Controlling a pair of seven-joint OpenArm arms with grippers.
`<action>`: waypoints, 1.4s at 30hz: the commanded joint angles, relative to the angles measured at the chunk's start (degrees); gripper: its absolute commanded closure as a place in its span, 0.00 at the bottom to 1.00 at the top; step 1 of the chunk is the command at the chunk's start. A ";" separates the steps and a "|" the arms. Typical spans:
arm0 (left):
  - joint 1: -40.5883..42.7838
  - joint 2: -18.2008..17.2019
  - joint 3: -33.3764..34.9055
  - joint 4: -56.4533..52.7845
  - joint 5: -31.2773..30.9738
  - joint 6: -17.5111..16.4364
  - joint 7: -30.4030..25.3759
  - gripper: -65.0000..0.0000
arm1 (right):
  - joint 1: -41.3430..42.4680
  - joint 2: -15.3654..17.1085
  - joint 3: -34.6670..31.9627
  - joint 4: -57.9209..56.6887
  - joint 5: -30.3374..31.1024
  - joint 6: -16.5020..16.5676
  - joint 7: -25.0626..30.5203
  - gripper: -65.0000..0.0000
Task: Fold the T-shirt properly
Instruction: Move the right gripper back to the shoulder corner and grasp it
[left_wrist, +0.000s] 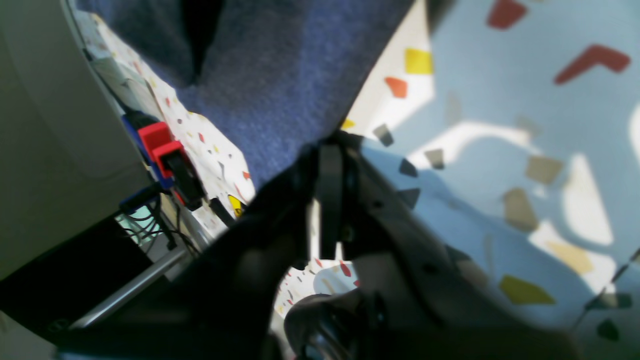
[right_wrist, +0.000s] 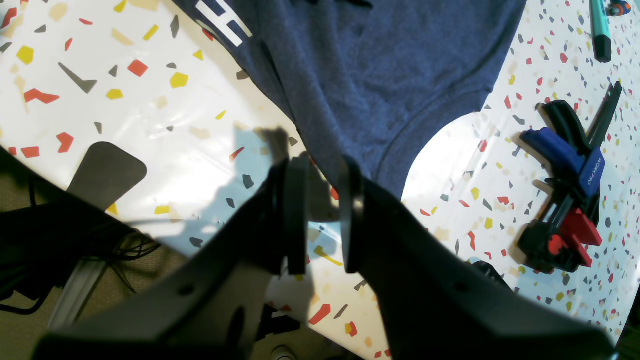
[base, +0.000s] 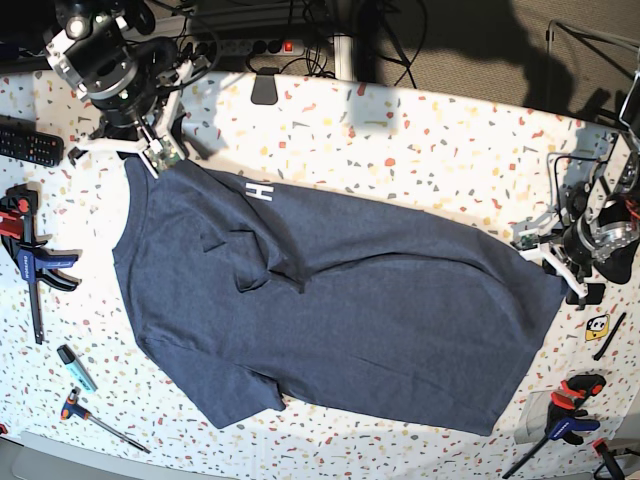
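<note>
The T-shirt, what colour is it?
Dark heathered navy blue T-shirt, with white lettering peeking out; the base view shows it best.

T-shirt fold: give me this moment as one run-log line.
T-shirt: spread on table, one edge folded over | left end effector: shut on hem corner | right end effector: at shoulder corner, grip unclear

Left claw (left_wrist: 331, 145) is clamped tight, its dark fingers pressed together on a corner of the T-shirt (base: 330, 300) out at the far end of the reach. Right claw (right_wrist: 320, 185) sits raised at the opposite end, fingers (right_wrist: 295, 200) parted a little, with a fold of fabric between them, though whether they actually pinch it is hard to tell.
</note>
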 joint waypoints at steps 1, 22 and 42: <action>-1.07 -0.81 -0.22 0.31 -0.94 -0.48 0.13 1.00 | -0.13 0.50 0.39 1.22 -0.15 -0.33 0.81 0.83; -0.31 0.79 -0.22 0.50 -20.04 -0.42 9.44 1.00 | -3.37 2.73 0.35 -4.81 -8.13 4.39 10.01 0.49; -0.33 0.90 -0.22 0.46 -21.51 -0.44 9.46 1.00 | 16.74 2.56 -12.94 -27.26 -14.05 2.86 9.18 0.49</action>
